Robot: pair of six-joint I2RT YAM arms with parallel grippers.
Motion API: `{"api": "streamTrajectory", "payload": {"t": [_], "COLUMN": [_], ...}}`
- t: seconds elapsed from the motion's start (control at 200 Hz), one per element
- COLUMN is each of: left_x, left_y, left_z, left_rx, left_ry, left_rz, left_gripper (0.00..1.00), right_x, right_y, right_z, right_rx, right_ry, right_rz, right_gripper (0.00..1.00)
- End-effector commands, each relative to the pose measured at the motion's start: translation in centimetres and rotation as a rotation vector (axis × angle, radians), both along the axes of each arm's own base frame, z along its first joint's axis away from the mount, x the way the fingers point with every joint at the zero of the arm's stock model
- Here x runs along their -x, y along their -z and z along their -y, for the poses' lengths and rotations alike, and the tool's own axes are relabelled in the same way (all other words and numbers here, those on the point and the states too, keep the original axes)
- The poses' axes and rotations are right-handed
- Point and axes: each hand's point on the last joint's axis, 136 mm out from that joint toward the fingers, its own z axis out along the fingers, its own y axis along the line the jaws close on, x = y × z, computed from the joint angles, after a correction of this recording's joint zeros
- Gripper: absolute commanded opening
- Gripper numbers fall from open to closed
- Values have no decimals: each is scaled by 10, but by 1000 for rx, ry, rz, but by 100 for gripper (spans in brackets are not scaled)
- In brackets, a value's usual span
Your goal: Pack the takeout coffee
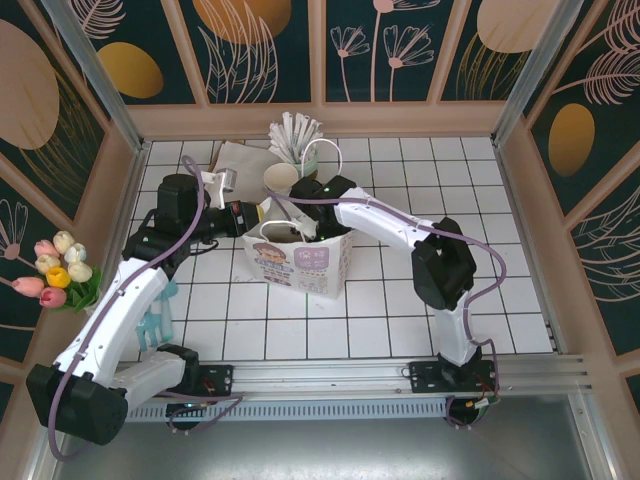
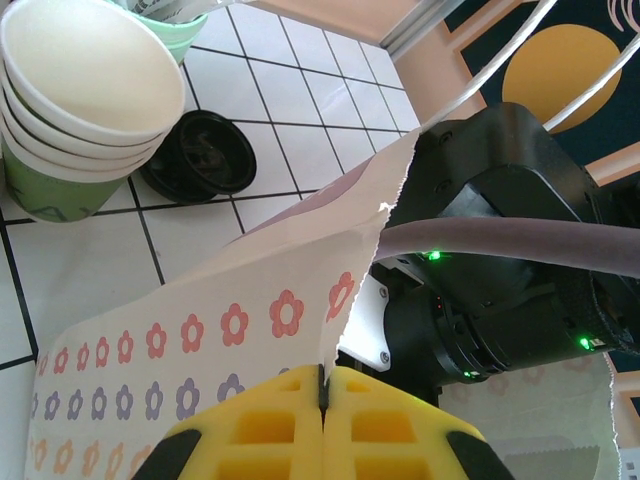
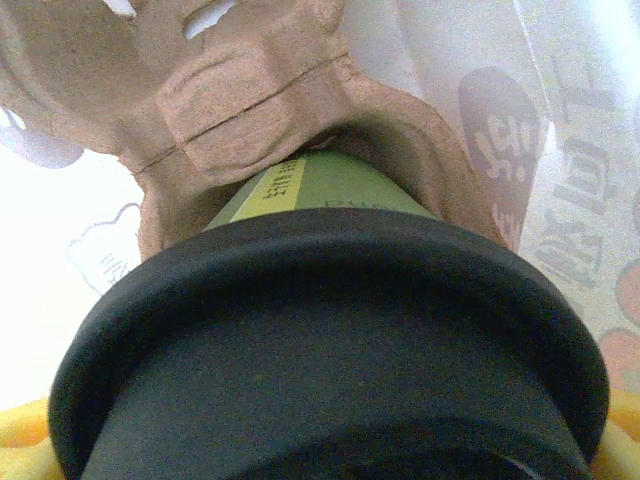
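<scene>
**Two-arm packing scene.** The left fingers (image 2: 260,430), yellow, are clenched pad to pad on the torn upper edge of the white paper bag (image 2: 200,320), whose flower-printed wall runs up and away from them. Beyond that edge, on the tiled counter (image 2: 300,90), stands a stack of paper cups (image 2: 80,90), cream inside and green outside. A loose black lid (image 2: 200,152) lies just beside the stack, and the mint straw holder (image 2: 175,25) is behind it. To the right of the left fingers, just past the bag edge, sits the black wrist of the right arm (image 2: 500,170). The right fingers (image 3: 20,440) stand wide, one at each flank of the takeout coffee (image 3: 330,340), grasping it. Its dark round lid lies between them, close to the wrist camera. Its green wall runs ahead of the fingertips into a hollow of the brown pulp carrier (image 3: 250,90). Printed white bag wall rises on either side of the carrier, so cup and carrier sit inside the bag. Seen from above, the bag (image 1: 300,265) stands upright mid-counter. The right arm (image 1: 400,230) reaches down into its open mouth, and the left arm (image 1: 130,290) meets its left rim. The straw holder (image 1: 295,140) and the cup stack (image 1: 280,180) stand beyond the bag. A bunch of tulips (image 1: 58,270) rests at the left wall.
</scene>
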Motion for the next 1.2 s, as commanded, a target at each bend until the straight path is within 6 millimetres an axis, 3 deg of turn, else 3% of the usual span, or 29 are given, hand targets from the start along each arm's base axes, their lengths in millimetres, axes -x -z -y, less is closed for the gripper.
{"api": "streamTrajectory", "payload": {"t": [0.0, 1.196], "left_x": [-1, 1], "left_y": [-11, -12], "left_z": [3, 3], "left_rx": [17, 21], "left_ry": [15, 17], "left_rz": [23, 37], "left_gripper": [0, 0], "right_x": [3, 30], "right_y": [48, 88], "right_z": [32, 38], "right_rx": [122, 182], "right_ry": [35, 23], "right_rz": [-99, -178], "right_gripper": [26, 24]}}
